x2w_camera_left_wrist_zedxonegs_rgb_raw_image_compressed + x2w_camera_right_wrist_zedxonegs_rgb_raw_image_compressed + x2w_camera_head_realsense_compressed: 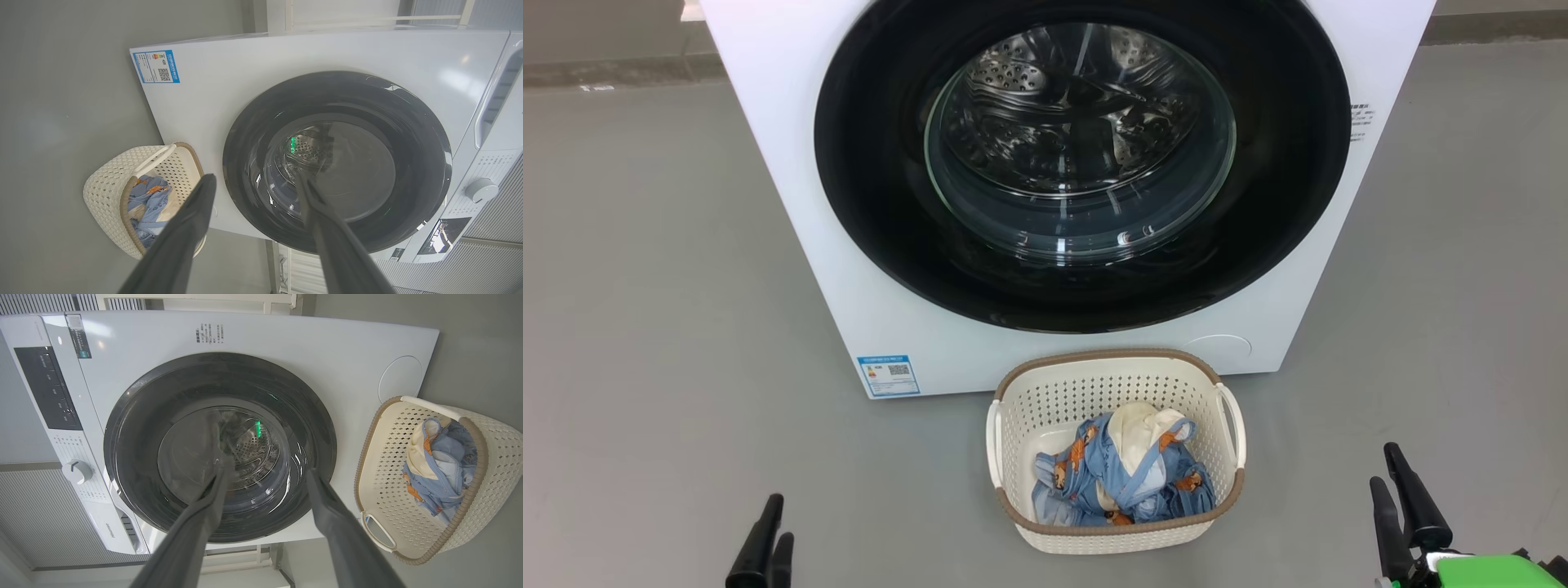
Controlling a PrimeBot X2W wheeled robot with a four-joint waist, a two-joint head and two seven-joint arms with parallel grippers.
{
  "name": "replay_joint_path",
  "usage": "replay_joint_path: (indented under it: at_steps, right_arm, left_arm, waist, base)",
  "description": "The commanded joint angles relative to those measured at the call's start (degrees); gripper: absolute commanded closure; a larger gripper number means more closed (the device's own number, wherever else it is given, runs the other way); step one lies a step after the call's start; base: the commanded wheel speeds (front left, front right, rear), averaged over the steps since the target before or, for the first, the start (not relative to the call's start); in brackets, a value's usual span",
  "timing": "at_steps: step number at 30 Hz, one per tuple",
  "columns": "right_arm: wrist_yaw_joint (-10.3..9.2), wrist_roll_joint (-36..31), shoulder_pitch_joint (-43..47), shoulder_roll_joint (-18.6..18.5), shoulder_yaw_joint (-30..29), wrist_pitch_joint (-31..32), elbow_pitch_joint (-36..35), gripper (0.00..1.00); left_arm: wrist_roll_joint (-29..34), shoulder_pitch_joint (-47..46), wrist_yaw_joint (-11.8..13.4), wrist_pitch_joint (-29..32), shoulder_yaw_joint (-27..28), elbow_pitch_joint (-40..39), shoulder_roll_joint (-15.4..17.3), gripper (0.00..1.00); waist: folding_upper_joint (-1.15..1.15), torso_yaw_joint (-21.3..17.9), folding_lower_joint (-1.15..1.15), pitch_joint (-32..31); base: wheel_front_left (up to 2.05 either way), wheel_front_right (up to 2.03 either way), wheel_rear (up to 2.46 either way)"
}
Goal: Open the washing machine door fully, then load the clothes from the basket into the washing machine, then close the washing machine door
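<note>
The washing machine door [1082, 155] is shut, flush against the white front of the washing machine [792, 204]. Its black rim rings a clear glass bowl, and the steel drum shows through the glass. In the head view, the basket [1111, 357] stands on the grey floor [645, 286] at 6 o'clock from the door, just in front of the machine's bottom edge. The clothes [1123, 478] lie bundled inside it, blue bear-print fabric wrapped around a cream piece. A blue label [888, 375] sits at 7 o'clock from the door, on the machine's lower corner, and a round cap [1218, 347] sits at 5 o'clock.

The left gripper [779, 518] is at 8 o'clock from the basket, well apart from it. The right gripper [1383, 465] is at 3 o'clock, also apart. In both wrist views the fingers are spread wide with nothing between them, so both grippers are released and touch nothing.
</note>
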Motion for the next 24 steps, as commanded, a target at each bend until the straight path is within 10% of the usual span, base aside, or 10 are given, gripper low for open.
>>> replay_joint_path:
  at_steps: [1,24]
  right_arm:
    - [0.01,-1.37,-0.24,-0.45,0.4,-0.65,-2.03,0.0]
    - [0.03,-22.14,0.74,-0.78,1.03,-4.33,-6.58,0.0]
  left_arm:
    - [0.95,-1.2,-0.15,-0.7,0.32,-1.86,0.9,0.0]
    - [12.79,-0.53,-0.27,-4.41,0.78,-3.97,1.19,0.0]
  waist:
    - [0.0,0.01,-0.01,-0.02]
    - [0.0,0.21,-0.01,-0.41]
  base:
    - [0.0,0.0,0.0]
    - [0.0,0.0,0.0]
